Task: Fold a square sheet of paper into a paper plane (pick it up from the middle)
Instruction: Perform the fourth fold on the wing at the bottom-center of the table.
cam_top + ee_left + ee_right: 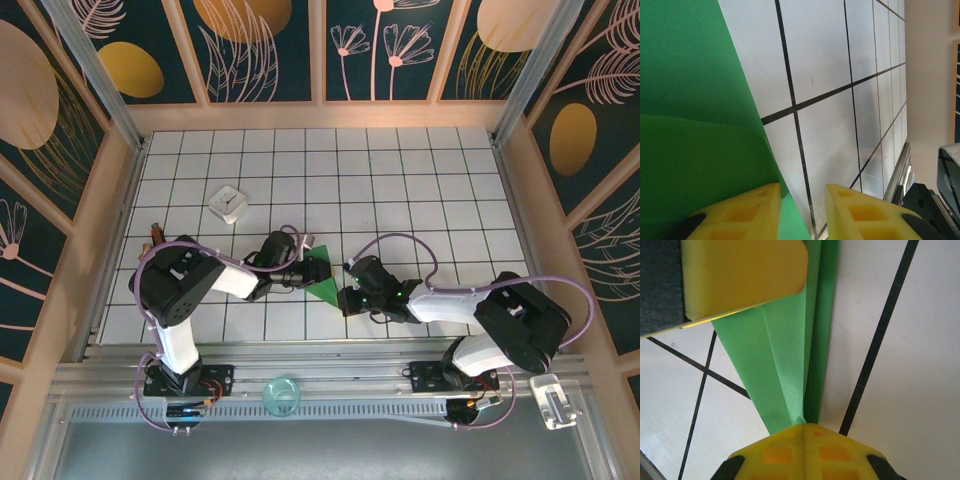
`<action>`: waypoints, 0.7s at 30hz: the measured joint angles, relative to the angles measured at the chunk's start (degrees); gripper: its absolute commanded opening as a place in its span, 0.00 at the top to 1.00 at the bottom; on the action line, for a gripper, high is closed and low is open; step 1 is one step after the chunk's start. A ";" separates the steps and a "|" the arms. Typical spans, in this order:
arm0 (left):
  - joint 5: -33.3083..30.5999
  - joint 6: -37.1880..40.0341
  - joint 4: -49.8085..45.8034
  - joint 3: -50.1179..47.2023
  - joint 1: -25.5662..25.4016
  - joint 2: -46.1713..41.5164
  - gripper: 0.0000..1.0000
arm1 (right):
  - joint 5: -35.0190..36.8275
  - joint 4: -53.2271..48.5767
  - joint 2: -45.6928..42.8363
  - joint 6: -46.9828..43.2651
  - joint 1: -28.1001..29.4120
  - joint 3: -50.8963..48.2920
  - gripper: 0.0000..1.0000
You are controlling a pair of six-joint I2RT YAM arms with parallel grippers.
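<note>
- Seen from above, a white tiled worktop (420, 190) carries a bright-green paper plane (322, 274) near its front middle, between the two arms. From here it looks like a small, pointed green wedge. The left fingers (302, 262) reach across it to its right edge and the right fingers (346, 296) meet its lower tip. A small white box (228, 203) sits well apart, further back on the left.
- On the left wrist camera, the paper plane (695, 125) is plain, smooth green. A soft crease crosses it, and one long straight edge slants over the black-lined tiles. The two yellow left fingers (740, 215) are spread, with bare tile showing between them. The paper's edge runs down into that gap, and one finger sits in front of the sheet.
- On the right wrist camera, the paper plane (785, 365) is a narrow, tapering strip with several lengthwise folds layered side by side. The yellow right fingers (775, 455) are pressed together, pinching its narrow end. A yellow left finger covers the wider end at the upper left.
</note>
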 measured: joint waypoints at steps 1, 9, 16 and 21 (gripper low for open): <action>0.02 0.04 0.02 0.04 0.00 0.11 0.70 | 0.00 0.00 0.00 0.00 0.00 0.00 1.00; 0.24 0.07 0.02 0.61 0.00 0.42 0.68 | 0.00 0.39 0.00 0.00 0.00 -0.20 0.99; 0.24 0.63 -0.90 1.53 0.00 0.74 0.68 | 0.02 0.98 0.00 0.00 0.00 -0.55 0.99; 0.07 1.55 -4.02 3.39 -0.02 1.03 0.68 | 0.02 1.07 -0.11 0.00 0.00 -0.57 0.95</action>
